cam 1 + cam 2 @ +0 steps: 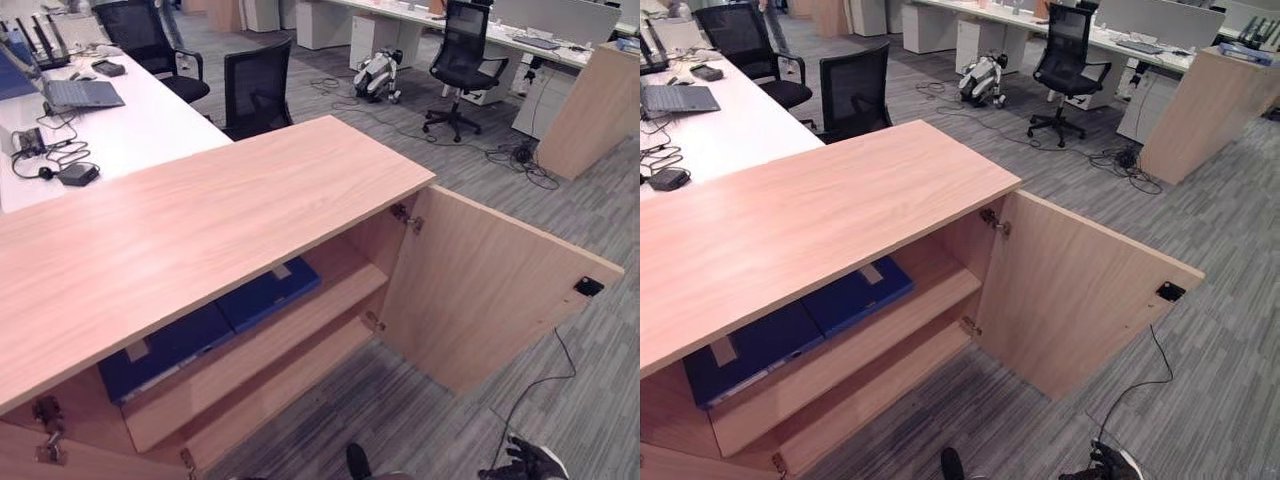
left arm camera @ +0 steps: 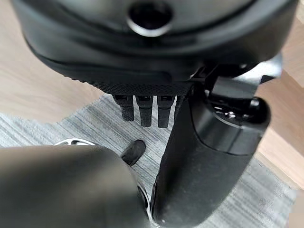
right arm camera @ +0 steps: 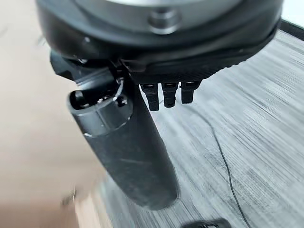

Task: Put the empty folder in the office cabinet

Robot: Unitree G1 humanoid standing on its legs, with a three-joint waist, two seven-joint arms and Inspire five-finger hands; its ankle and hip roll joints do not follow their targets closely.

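The office cabinet (image 1: 200,220) stands in front of me with its right door (image 1: 480,290) swung wide open. Two blue folders lie flat side by side on its upper shelf, one to the right (image 1: 270,295) and one to the left (image 1: 165,350). The lower shelf (image 1: 270,385) is bare. My left hand (image 2: 204,156) hangs over the carpet beside the wood, fingers straight, holding nothing. My right hand (image 3: 128,152) also hangs open and empty over the carpet; it shows low at the right (image 1: 525,462), apart from the door.
A white desk (image 1: 140,125) with a laptop (image 1: 80,95) and cables adjoins the cabinet's far left. Black office chairs (image 1: 258,85) stand behind it. A quadruped robot (image 1: 378,75) and cables lie on the carpet further back. A wooden cabinet stands at the back right.
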